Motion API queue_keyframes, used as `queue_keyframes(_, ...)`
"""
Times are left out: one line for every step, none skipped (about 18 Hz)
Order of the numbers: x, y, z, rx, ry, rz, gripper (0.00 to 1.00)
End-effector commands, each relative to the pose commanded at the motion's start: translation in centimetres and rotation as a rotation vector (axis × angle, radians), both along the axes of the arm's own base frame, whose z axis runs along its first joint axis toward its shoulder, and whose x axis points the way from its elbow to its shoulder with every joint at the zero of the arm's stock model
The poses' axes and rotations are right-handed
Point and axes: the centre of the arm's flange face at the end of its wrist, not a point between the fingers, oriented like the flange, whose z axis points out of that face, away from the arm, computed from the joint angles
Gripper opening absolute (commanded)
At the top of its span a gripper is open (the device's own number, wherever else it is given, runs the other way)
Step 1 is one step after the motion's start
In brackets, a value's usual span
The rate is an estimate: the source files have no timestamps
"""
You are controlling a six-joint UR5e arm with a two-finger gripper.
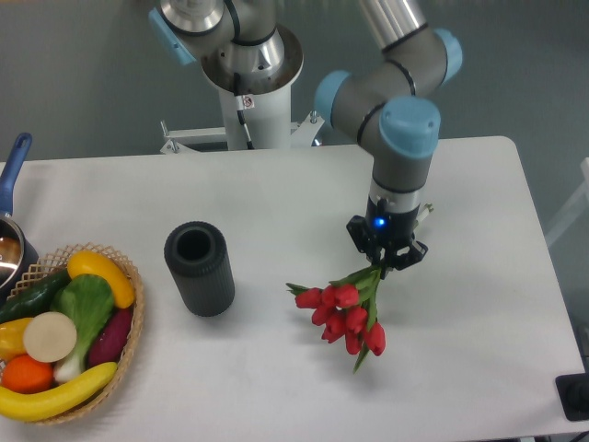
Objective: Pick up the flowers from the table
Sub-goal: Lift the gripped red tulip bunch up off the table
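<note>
The flowers (345, 315), a small bunch of red tulips with green stems and leaves, hang head-down toward the front of the white table (479, 304). My gripper (386, 265) points straight down and is shut on the stems of the bunch. The red heads are low over the tabletop; I cannot tell whether they still touch it. The bound stem end sticks out behind the gripper, to its right.
A dark cylindrical cup (199, 268) stands left of the flowers. A wicker basket (129, 341) with fruit and vegetables sits at the front left. A pot with a blue handle (13, 170) is at the left edge. The robot base (248, 74) stands behind the table.
</note>
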Motion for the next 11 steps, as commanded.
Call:
queue_keyframes(-0.1,-0.4,1.2,0.025,0.009,0.012,0.23)
queue_keyframes(0.1,-0.5,2.3,0.056,0.01,0.012,0.23)
queue_keyframes(0.4,-0.6,3.5,0.105,0.003,0.014,0.23)
queue_keyframes(0.8,-0.6,4.8,0.162,-0.016,0.02,0.23)
queue_keyframes(1.3,-0.8,6.0,0.216,-0.037,0.029,0.23)
queue_keyframes(1.8,-0.9,6.8,0.264,-0.06,0.032,0.23)
queue_keyframes(2.0,-1.1,7.7,0.307,-0.073,0.029,0.23)
queue_keyframes(2.3,-1.0,8.5,0.345,-0.086,0.02,0.24)
queue_keyframes(2.3,-1.2,9.2,0.382,-0.095,0.013,0.24)
queue_keyframes(2.3,-1.4,9.7,0.415,-0.11,0.011,0.24)
queue_keyframes(2.0,-1.8,10.0,0.443,-0.125,0.015,0.24)
